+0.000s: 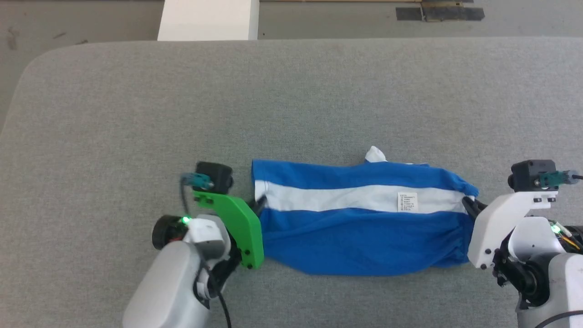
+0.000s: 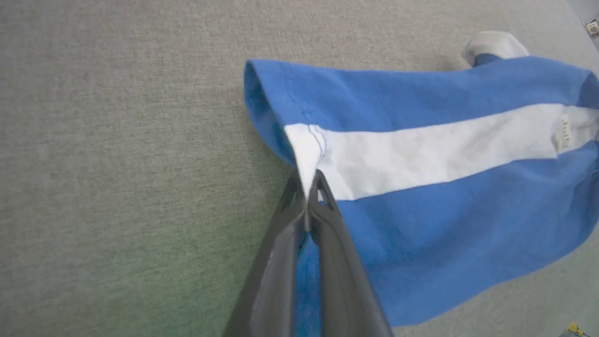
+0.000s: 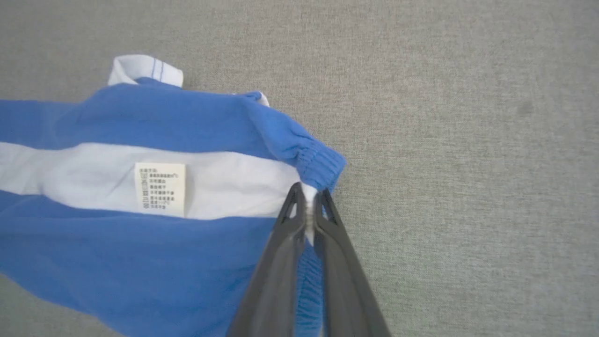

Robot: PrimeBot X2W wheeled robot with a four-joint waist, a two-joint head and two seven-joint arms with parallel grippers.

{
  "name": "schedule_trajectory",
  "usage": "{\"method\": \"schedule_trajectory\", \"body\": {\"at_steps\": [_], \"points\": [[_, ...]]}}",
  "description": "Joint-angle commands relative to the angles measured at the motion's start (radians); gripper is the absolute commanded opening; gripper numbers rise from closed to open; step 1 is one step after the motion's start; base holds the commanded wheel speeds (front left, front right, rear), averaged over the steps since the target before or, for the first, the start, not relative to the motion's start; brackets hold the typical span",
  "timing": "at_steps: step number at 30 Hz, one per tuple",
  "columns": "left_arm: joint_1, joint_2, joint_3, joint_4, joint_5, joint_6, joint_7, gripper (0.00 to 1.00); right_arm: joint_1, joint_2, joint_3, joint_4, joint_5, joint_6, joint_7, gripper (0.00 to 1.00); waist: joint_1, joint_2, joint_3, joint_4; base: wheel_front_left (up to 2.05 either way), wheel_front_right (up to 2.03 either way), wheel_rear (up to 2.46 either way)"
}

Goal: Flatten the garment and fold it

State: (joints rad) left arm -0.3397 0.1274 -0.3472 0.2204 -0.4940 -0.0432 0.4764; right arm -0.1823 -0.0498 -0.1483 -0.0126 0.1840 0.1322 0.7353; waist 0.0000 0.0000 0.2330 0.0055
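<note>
The bright blue soft-fabric shorts (image 1: 360, 237) are laid on the grey cloth-covered bench (image 1: 291, 91), their broad white stripe (image 1: 337, 199) pinched at one end by the left claw (image 1: 260, 203) and at the other by the right claw (image 1: 469, 203) (presumably for pulling taut).

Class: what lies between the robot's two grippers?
In the head view, the blue shorts span that stretch, the left gripper and right gripper each pinching one end.

I see the garment (image 1: 360, 241) bright blue with a broad white stripe (image 1: 341, 198); label (image 1: 407, 202) white; surface (image 1: 291, 100) plain grey.
</note>
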Motion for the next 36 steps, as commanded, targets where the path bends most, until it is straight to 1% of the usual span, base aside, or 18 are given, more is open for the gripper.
{"method": "schedule_trajectory", "body": {"at_steps": [1, 2, 5, 8, 10, 11, 13, 14, 16, 18, 19, 20, 21, 22, 25, 28, 32, 36], "points": [[-0.015, -0.003, 0.02, -0.015, -0.024, -0.006, -0.02, 0.0, -0.024, 0.0, 0.003, 0.0, 0.012, -0.002, -0.011, 0.0, 0.0, 0.0, -0.016, 0.006, 0.0, 0.0, 0.0], [-0.023, -0.003, 0.033, -0.024, -0.035, -0.007, -0.03, 0.0, -0.033, 0.0, 0.002, -0.001, 0.023, -0.002, -0.015, 0.0, 0.0, 0.0, -0.021, 0.006, 0.0, 0.0, 0.0], [-0.077, 0.004, 0.077, -0.055, -0.07, -0.015, -0.046, 0.0, -0.09, 0.0, -0.007, -0.002, 0.103, -0.002, -0.02, 0.0, 0.0, 0.0, -0.033, 0.007, 0.0, 0.0, 0.0], [-0.173, 0.03, 0.112, -0.078, -0.087, -0.027, -0.038, 0.0, -0.19, 0.0, -0.021, -0.002, 0.174, -0.002, -0.005, 0.0, 0.0, 0.0, -0.031, 0.007, 0.0, 0.0, 0.0], [-0.262, 0.046, 0.141, -0.079, -0.109, -0.033, -0.022, 0.0, -0.29, 0.0, -0.03, 0.003, 0.218, -0.002, 0.007, 0.0, 0.0, 0.0, -0.019, 0.004, 0.0, 0.0, 0.0], [-0.318, 0.064, 0.153, -0.072, -0.109, -0.037, -0.013, 0.0, -0.353, 0.0, -0.035, 0.013, 0.242, -0.002, 0.013, 0.0, 0.0, 0.0, -0.011, 0.001, 0.0, 0.0, 0.0], [-0.419, 0.083, 0.182, -0.046, -0.128, -0.042, 0.0, 0.0, -0.472, 0.0, -0.045, 0.041, 0.273, -0.002, 0.014, 0.0, 0.0, 0.0, 0.008, -0.006, 0.0, 0.0, 0.0], [-0.466, 0.1, 0.19, -0.034, -0.121, -0.045, -0.001, 0.0, -0.525, 0.0, -0.048, 0.056, 0.277, -0.002, 0.009, 0.0, 0.0, 0.0, 0.019, -0.01, 0.0, 0.0, 0.0], [-0.563, 0.117, 0.215, 0.011, -0.131, -0.049, -0.003, 0.0, -0.642, 0.0, -0.058, 0.104, 0.282, -0.002, -0.016, 0.0, 0.0, 0.0, 0.035, -0.016, 0.0, 0.0, 0.0], [-0.659, 0.157, 0.217, 0.057, -0.098, -0.057, -0.031, 0.0, -0.757, 0.0, -0.058, 0.16, 0.273, -0.002, -0.06, 0.0, 0.0, 0.0, 0.048, -0.023, 0.0, 0.0, 0.0], [-0.692, 0.16, 0.23, 0.075, -0.101, -0.057, -0.05, 0.0, -0.798, 0.0, -0.058, 0.184, 0.268, -0.002, -0.083, 0.0, 0.0, 0.0, 0.054, -0.025, 0.0, 0.0, 0.0], [-0.732, 0.177, 0.232, 0.095, -0.082, -0.059, -0.076, 0.0, -0.848, 0.0, -0.057, 0.216, 0.264, -0.002, -0.116, 0.0, 0.0, 0.0, 0.062, -0.028, 0.0, 0.0, 0.0], [-0.778, 0.181, 0.243, 0.139, -0.08, -0.063, -0.121, 0.0, -0.917, 0.0, -0.055, 0.282, 0.265, -0.002, -0.183, 0.0, 0.0, 0.0, 0.068, -0.032, 0.0, 0.0, 0.0], [-0.797, 0.186, 0.243, 0.162, -0.074, -0.064, -0.138, 0.0, -0.946, 0.0, -0.05, 0.317, 0.266, -0.002, -0.211, 0.0, 0.0, 0.0, 0.073, -0.033, 0.0, 0.0, 0.0], [-0.824, 0.191, 0.244, 0.221, -0.066, -0.068, -0.186, 0.0, -0.999, 0.0, -0.031, 0.404, 0.251, -0.002, -0.269, 0.0, 0.0, 0.0, 0.093, -0.032, 0.0, 0.0, 0.0], [-0.805, 0.183, 0.236, 0.266, -0.066, -0.073, -0.25, 0.0, -1.003, 0.0, -0.011, 0.477, 0.256, -0.002, -0.307, 0.0, 0.0, 0.0, 0.106, -0.027, 0.0, 0.0, 0.0], [-0.71, 0.159, 0.209, 0.319, -0.084, -0.082, -0.35, 0.0, -0.931, 0.0, 0.024, 0.549, 0.284, -0.002, -0.342, 0.0, 0.0, 0.0, 0.109, -0.016, 0.0, 0.0, 0.0], [-0.58, 0.135, 0.178, 0.356, -0.132, -0.086, -0.422, 0.0, -0.803, 0.0, 0.049, 0.559, 0.351, -0.002, -0.37, 0.0, 0.0, 0.0, 0.089, -0.004, 0.0, 0.0, 0.0]]}}
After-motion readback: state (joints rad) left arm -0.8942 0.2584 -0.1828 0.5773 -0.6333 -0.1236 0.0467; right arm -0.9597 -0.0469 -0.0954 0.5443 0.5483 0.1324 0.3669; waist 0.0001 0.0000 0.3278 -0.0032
